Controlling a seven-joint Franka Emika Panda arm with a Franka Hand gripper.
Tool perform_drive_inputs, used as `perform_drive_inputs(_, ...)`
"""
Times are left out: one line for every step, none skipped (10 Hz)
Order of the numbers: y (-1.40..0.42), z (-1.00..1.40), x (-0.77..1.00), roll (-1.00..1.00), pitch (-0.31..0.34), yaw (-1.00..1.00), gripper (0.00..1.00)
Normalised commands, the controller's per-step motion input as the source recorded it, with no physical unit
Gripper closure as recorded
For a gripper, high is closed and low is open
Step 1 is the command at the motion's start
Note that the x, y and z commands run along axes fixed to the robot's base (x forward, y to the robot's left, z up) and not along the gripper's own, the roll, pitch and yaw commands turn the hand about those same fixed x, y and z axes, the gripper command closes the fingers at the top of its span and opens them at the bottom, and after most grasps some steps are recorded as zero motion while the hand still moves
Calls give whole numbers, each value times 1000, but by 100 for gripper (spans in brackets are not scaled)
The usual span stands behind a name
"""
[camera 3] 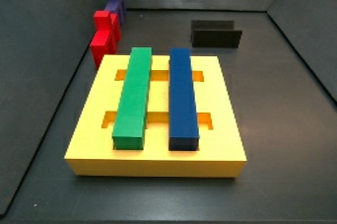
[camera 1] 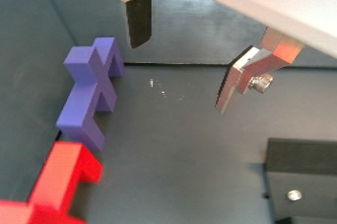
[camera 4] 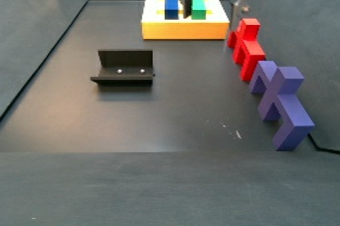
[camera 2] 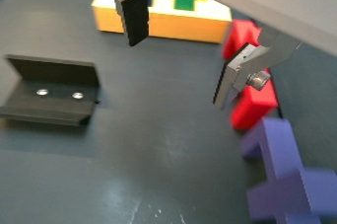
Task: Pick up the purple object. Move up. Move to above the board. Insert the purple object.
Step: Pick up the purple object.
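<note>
Hand (camera 1: 184, 48) with both silver fingers spread wide and nothing between the dark pads; in both wrist views it hangs over bare dark floor (camera 2: 145, 159). One finger (camera 2: 133, 16) is a flat plate with a dark pad; the opposite finger (camera 2: 241, 75) shows its silver outer face and a bolt.

Purple object (camera 1: 90, 92): stands upright on the floor to one side of the hand, apart from both fingers and not gripped. In a side view it appears as a cross-shaped piece (camera 4: 279, 103) near the side wall.

Red stepped block (camera 1: 53, 179): lies end to end with the purple object, just touching or nearly so, on the same side of the hand; also seen beside a finger in a wrist view (camera 2: 245, 98).

Board (camera 3: 158, 164): yellow slab, well apart from the hand, carrying a green bar (camera 3: 133, 95) and a dark blue bar (camera 3: 182, 95) lying parallel in its slots.

Fixture (camera 2: 50, 92): dark L-shaped bracket with two screws in its base plate, on the floor on the side of the hand away from the purple object.

No brand, label or lettering is legible on any item.
</note>
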Motion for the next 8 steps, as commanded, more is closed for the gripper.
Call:
perform_drive_inputs(277,-203,-266,0,0,-680,0)
perform_drive_inputs(263,-169,-200,-6,0,-703,0)
perform_drive_inputs(254,-120,-194,-1,0,-711,0)
perform_drive_inputs(234,-51,-163,-4,0,-720,0)
perform_drive_inputs(223,-14,-103,-11,0,-737,0)
perform_drive_inputs(203,0,-174,0,4,-743,0)
perform_drive_inputs(186,0,-171,-29,4,-731,0)
perform_drive_inputs(163,-9,-137,-27,19,-766,0)
